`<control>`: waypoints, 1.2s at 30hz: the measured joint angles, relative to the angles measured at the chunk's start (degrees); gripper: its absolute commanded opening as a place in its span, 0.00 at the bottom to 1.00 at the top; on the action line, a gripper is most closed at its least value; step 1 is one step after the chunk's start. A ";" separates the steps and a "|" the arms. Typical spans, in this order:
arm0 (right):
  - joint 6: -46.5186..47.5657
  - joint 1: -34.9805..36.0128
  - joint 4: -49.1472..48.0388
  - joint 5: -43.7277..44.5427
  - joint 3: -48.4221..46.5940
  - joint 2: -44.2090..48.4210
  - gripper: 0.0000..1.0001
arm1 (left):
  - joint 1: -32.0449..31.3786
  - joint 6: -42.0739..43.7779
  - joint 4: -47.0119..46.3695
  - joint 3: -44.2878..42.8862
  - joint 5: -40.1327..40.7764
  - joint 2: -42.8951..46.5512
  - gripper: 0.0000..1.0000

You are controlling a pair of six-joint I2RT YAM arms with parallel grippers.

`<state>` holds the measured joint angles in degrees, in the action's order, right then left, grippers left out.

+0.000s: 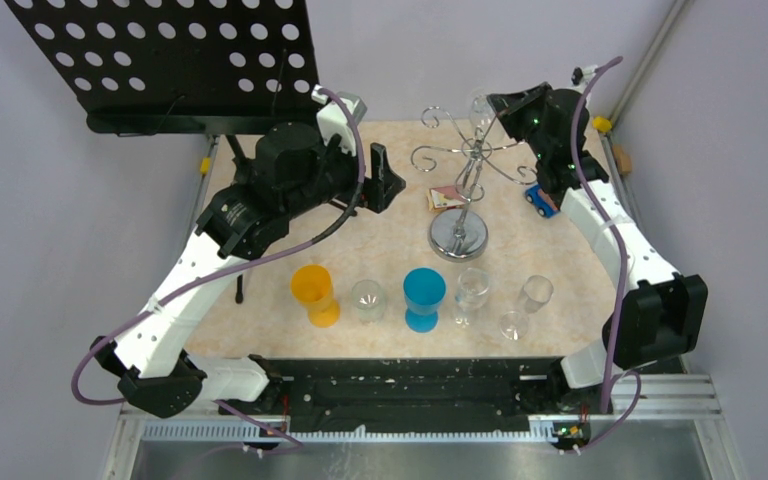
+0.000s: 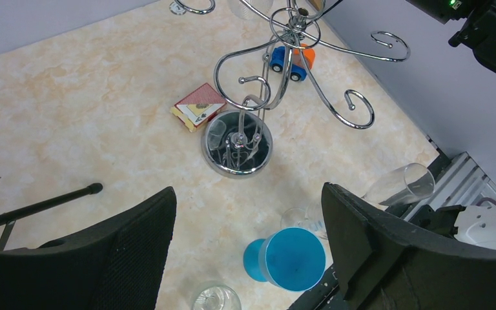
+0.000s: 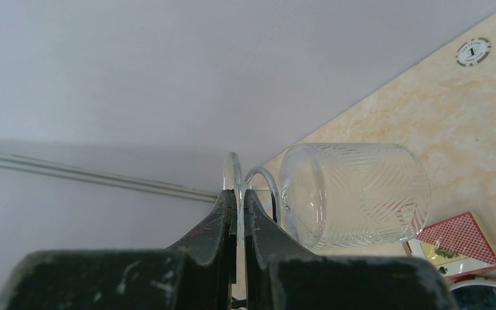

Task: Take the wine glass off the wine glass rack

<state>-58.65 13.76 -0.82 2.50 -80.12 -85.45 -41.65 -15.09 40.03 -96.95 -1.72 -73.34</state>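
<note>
Though the right gripper [image 3: 239, 216] is clamped on the wine glass [image 3: 355, 194] by its foot, mid-frame, it looks unfreed from the rack [image 1: 458, 238] (wire beside its stem). The left gripper [image 2: 247, 194] gapes empty; lifting off remains.

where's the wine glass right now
The wine glass is at the far side, right of centre in the top view, at the wine glass rack's top, foot pinched in the right gripper.

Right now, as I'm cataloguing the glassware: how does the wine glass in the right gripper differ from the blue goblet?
The wine glass is clear, cut-patterned; the blue goblet is opaque. The wine glass is up at the wine glass rack, its foot pinched in the right gripper; the blue goblet stands free on the table. Both have a foot.
</note>
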 measured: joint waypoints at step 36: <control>-5.31 0.96 5.38 0.22 3.61 7.30 0.00 | 0.37 0.00 -0.20 0.02 -0.37 0.00 0.86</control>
<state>-63.96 14.72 4.56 2.72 -76.51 -78.15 -41.28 -15.09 39.83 -96.92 -2.09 -73.34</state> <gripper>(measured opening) 0.026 0.858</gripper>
